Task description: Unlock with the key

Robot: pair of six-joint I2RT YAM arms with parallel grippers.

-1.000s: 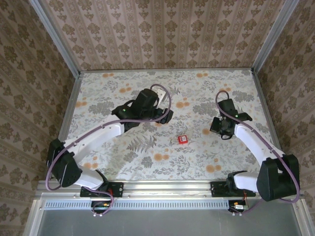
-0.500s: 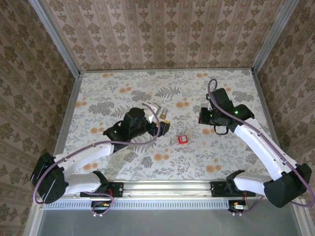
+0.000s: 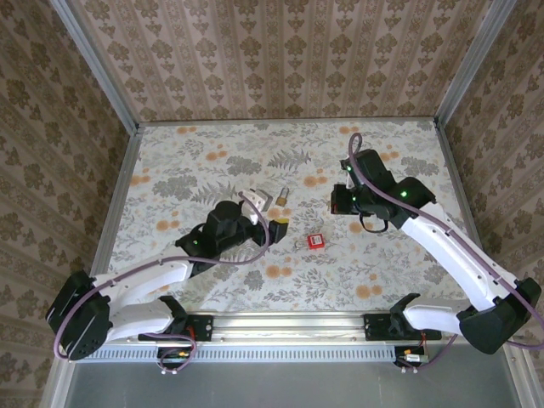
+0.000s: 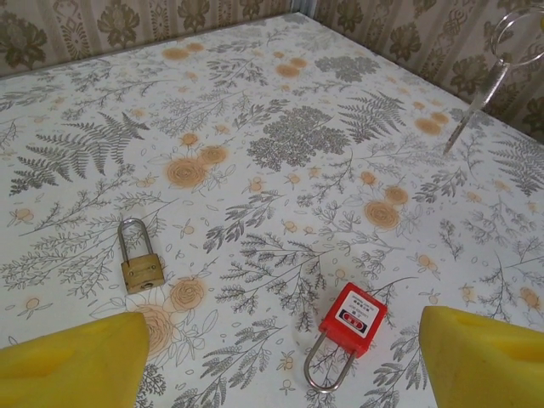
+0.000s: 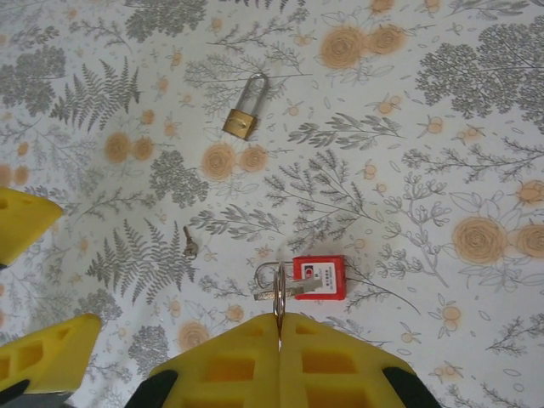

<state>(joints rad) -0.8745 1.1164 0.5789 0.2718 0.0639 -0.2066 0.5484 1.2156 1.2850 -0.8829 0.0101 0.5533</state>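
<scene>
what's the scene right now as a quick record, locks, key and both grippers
brass padlock: flat on table, shackle shut
red padlock: flat on table, apart from brass one
key: loose on table, touching neither padlock
left gripper: jaws open, empty, over the table
right gripper: jaws shut on a thin ring, near red padlock

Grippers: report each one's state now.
Left gripper: open, holding nothing.
Right gripper: closed on a thin metal ring.
</scene>
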